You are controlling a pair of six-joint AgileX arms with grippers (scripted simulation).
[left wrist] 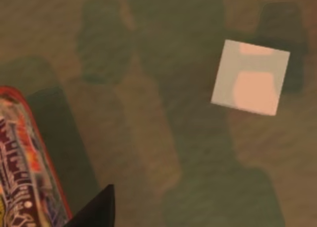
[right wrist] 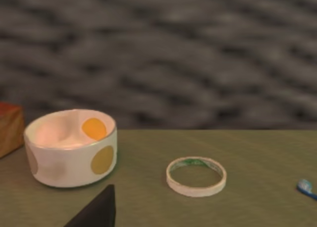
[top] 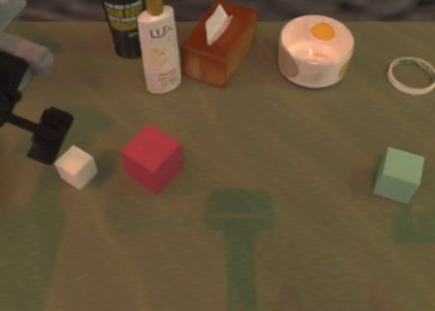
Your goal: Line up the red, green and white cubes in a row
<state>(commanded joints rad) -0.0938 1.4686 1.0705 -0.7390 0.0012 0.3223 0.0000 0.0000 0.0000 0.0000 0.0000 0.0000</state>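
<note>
The left pincer (top: 49, 136) sits at the top view's left edge, just up and left of the white cube (top: 75, 166); whether its fingers are spread or closed I cannot tell, and it holds nothing visible. Just right of that cube stands the red cube (top: 152, 157), close but apart. The green cube (top: 399, 174) lies well apart near the right edge. Along the upper worktop (top: 272, 127) stand a dark tube (top: 122, 19), a lotion bottle (top: 159, 46), a brown tissue box (top: 219, 43), a spotted bowl (top: 315, 51) and a tape ring (top: 411, 75). The right pincer is out of sight.
</note>
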